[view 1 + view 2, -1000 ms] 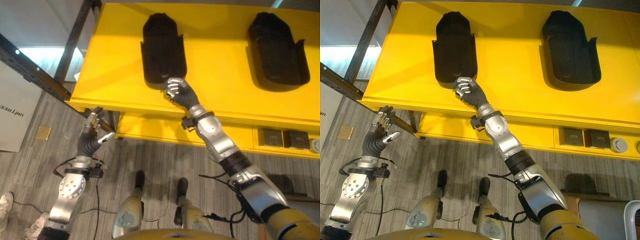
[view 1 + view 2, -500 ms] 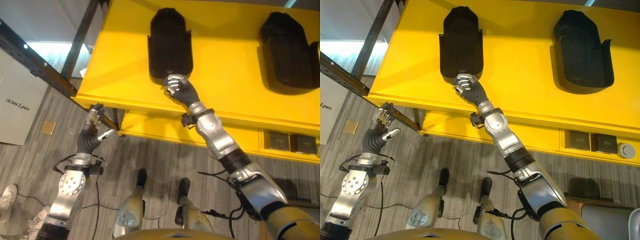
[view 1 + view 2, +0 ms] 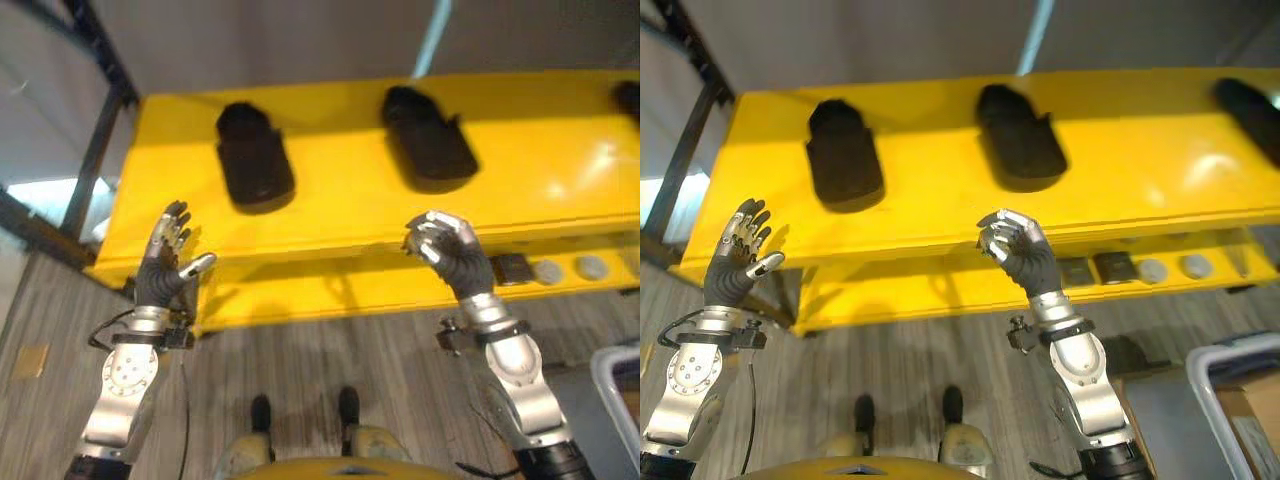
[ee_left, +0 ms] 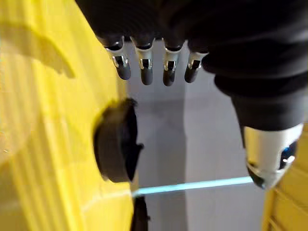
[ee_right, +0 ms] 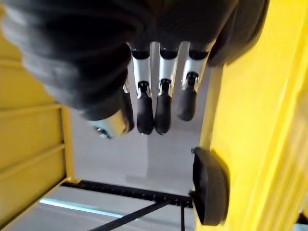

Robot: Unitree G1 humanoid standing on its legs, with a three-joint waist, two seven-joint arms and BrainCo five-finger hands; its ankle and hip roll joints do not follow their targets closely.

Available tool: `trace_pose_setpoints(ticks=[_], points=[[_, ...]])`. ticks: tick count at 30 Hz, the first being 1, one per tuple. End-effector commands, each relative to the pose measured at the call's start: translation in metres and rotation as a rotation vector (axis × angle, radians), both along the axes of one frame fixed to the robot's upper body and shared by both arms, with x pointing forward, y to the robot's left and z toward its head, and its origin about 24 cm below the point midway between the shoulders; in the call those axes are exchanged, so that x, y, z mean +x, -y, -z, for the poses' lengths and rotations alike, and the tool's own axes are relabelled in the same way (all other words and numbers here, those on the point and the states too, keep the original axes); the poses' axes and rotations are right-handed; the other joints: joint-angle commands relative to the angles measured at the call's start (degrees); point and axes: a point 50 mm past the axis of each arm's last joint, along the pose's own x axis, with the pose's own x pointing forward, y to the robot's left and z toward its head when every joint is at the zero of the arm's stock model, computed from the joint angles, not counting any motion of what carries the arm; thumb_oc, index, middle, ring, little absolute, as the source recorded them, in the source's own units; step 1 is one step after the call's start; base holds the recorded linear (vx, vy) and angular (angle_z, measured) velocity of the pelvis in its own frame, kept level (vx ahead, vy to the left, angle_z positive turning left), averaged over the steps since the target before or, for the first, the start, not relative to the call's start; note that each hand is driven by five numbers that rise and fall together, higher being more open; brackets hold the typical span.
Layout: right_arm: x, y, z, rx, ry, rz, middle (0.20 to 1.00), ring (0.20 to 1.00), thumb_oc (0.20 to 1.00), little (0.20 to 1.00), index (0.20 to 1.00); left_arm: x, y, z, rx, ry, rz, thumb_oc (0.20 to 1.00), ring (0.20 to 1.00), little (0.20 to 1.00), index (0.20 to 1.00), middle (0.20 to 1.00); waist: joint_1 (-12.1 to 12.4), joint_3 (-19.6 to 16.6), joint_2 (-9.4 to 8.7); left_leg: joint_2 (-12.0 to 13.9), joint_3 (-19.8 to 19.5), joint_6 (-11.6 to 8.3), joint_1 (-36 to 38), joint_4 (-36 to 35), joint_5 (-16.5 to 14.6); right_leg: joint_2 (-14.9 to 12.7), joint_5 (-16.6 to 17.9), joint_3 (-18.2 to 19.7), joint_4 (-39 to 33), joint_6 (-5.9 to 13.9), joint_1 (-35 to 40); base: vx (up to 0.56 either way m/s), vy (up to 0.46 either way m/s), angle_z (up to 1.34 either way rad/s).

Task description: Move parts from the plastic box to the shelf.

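Change: a second ago the right hand's curled fingers were at the near end of the left part on the shelf; now that hand is off it and back in front of the shelf edge, and the camera has swung to take in more of the shelf. I judge this part delivered and the arm free to fetch another.
Left hand [image 3: 165, 262]: raised by the shelf's left end, fingers straight and spread, thumb out, holding and touching nothing.
Left part [image 3: 253, 160]: black, lying on the yellow shelf [image 3: 340, 215], clear of both hands.
Middle part [image 3: 428, 139]: black, lying on the shelf further right.
Right hand [image 3: 447, 250]: fingers loosely curled, empty, touching nothing.
Box [image 3: 1230, 375]: a pale rim at the lower right corner; contents hidden.
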Motion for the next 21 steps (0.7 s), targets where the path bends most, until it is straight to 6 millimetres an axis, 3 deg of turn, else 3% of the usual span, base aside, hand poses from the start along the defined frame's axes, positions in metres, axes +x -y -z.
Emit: trace_pose_setpoints(ticks=[1,3,6,9,11,15,17,18,19,21], points=[[0.007,-0.002,0.000,0.024,0.018,-0.028,1.000,1.000,1.000,1.000,1.000,0.003,0.001,-0.009,0.075,0.061,0.027,1.000,1.000,1.000,1.000,1.000,-0.03,-2.90,-1.80,1.06,1.69,1.43,4.75,0.37,-9.99,-3.05,-10.02,1.49,1.70,3.21,4.86,0.01,0.084,-0.52],[0.005,0.000,0.003,0.022,0.005,-0.015,1.000,1.000,1.000,1.000,1.000,0.004,0.003,-0.008,0.077,0.057,0.037,1.000,1.000,1.000,1.000,1.000,-0.84,-3.37,-1.79,1.03,2.24,1.63,5.31,0.36,-10.23,-3.12,-9.95,2.21,1.73,3.24,4.80,-0.01,0.069,-0.40],[0.002,0.001,0.014,0.044,-0.044,0.006,1.000,1.000,1.000,1.000,1.000,0.008,0.013,-0.004,0.081,0.050,0.064,1.000,1.000,1.000,1.000,1.000,-3.25,-3.98,-1.50,0.35,4.79,2.91,7.10,0.34,-11.33,-3.42,-9.48,6.48,3.10,3.65,3.56,-0.07,0.109,-0.66],[0.001,0.002,0.024,0.035,-0.088,0.015,1.000,1.000,1.000,1.000,1.000,0.010,0.018,-0.001,0.078,0.037,0.089,1.000,1.000,1.000,1.000,1.000,-3.50,-3.95,-1.51,0.27,5.40,3.11,7.50,0.51,-11.37,-3.31,-9.51,7.55,3.90,3.56,3.30,-0.03,0.023,-0.47],[-0.002,0.012,0.053,-0.008,-0.219,0.076,1.000,1.000,1.000,1.000,1.000,0.013,0.021,0.012,0.118,-0.027,0.112,1.000,1.000,1.000,1.000,1.000,-3.79,-4.55,-1.65,0.36,5.27,2.96,8.23,0.40,-11.44,-3.41,-9.42,7.30,3.33,3.56,4.19,-0.02,0.003,-0.19],[-0.006,0.019,0.075,-0.057,-0.317,0.119,1.000,1.000,1.000,1.000,1.000,0.013,0.020,0.025,0.164,-0.089,0.122,1.000,1.000,1.000,1.000,1.000,-3.83,-4.94,-1.80,0.52,4.97,2.80,8.44,0.37,-11.38,-3.47,-9.39,6.63,2.88,3.55,4.95,0.00,-0.016,0.11],[-0.018,0.038,0.128,-0.206,-0.544,0.224,1.000,1.000,1.000,1.000,1.000,0.011,0.017,0.056,0.332,-0.224,0.133,1.000,1.000,1.000,1.000,1.000,-3.21,-5.29,-2.00,0.53,3.96,2.64,8.33,0.52,-11.22,-3.51,-9.58,5.71,2.78,3.51,5.68,-0.03,-0.029,0.22],[-0.022,0.041,0.142,-0.244,-0.606,0.240,1.000,1.000,1.000,1.000,1.000,0.010,0.015,0.067,0.353,-0.273,0.126,1.000,1.000,1.000,1.000,1.000,-3.03,-5.25,-2.12,0.54,3.72,2.58,8.27,0.56,-11.15,-3.48,-9.68,5.40,2.81,3.49,5.88,-0.02,-0.025,0.21],[-0.022,0.041,0.142,-0.244,-0.606,0.240,1.000,1.000,1.000,1.000,1.000,0.010,0.015,0.067,0.353,-0.273,0.126,1.000,1.000,1.000,1.000,1.000,-3.03,-5.25,-2.12,0.54,3.72,2.58,8.27,0.56,-11.15,-3.48,-9.68,5.40,2.81,3.49,5.88,-0.01,-0.015,0.12],[-0.031,0.047,0.169,-0.296,-0.729,0.274,1.000,1.000,1.000,1.000,1.000,0.005,0.012,0.088,0.385,-0.366,0.125,1.000,1.000,1.000,1.000,1.000,-2.51,-5.32,-2.16,0.59,3.23,2.48,8.18,0.63,-11.02,-3.43,-9.90,4.87,2.93,3.43,6.23,0.00,-0.020,0.16]])
